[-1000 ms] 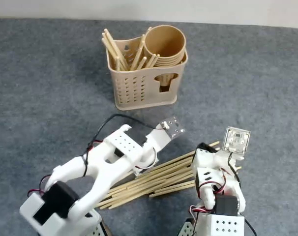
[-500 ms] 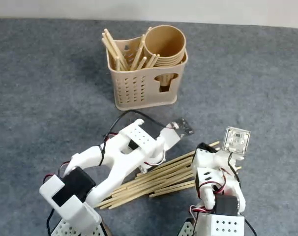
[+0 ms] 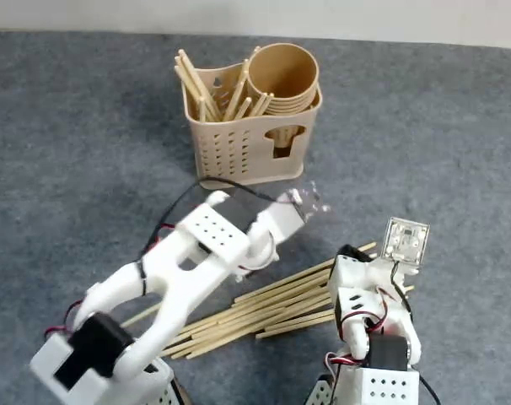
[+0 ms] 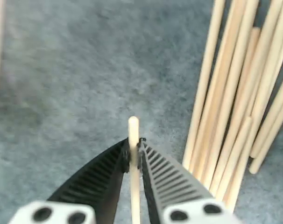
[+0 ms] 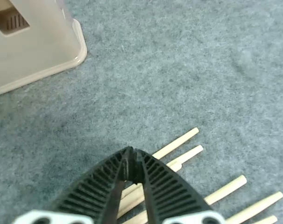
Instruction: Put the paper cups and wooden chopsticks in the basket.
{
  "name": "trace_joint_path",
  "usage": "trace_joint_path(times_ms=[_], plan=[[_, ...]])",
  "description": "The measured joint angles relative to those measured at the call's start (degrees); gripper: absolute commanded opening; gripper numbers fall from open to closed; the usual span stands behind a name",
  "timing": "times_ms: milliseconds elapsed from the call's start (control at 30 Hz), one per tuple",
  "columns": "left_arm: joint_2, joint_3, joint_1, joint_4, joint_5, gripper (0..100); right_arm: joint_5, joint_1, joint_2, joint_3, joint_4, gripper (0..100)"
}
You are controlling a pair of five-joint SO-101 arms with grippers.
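A beige basket (image 3: 239, 148) stands at the back, holding a stack of paper cups (image 3: 282, 74) and several upright chopsticks (image 3: 207, 89). A pile of wooden chopsticks (image 3: 277, 305) lies on the grey carpet between the arms. My left gripper (image 4: 133, 142) is shut on a single chopstick (image 4: 133, 129), whose tip pokes out past the jaws. It hangs above the carpet beside the pile (image 4: 235, 107), just in front of the basket in the high view (image 3: 303, 202). My right gripper (image 5: 131, 163) is shut on nothing, low over the carpet by the pile's far ends (image 5: 179, 142).
Grey carpet covers the whole table. A corner of the basket (image 5: 34, 51) lies ahead of the right gripper. The right arm (image 3: 373, 304) sits at the front right, against the pile. Open carpet lies left and right of the basket.
The left arm has swung and risen, carrying its gripper from the pile's near side toward the basket's front. The right arm has stayed still.
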Motion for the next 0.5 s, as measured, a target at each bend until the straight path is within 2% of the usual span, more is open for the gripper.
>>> trace_joint_path(times_ms=[167,500], plan=[[-5.5,-1.3,-3.0,2.3,-0.3,1,0.0,0.0,0.0,0.0,0.0,0.5],[-15.7,-13.9,-8.6,7.9,-0.3,1,0.0,0.0,0.0,0.0,0.0,0.5]])
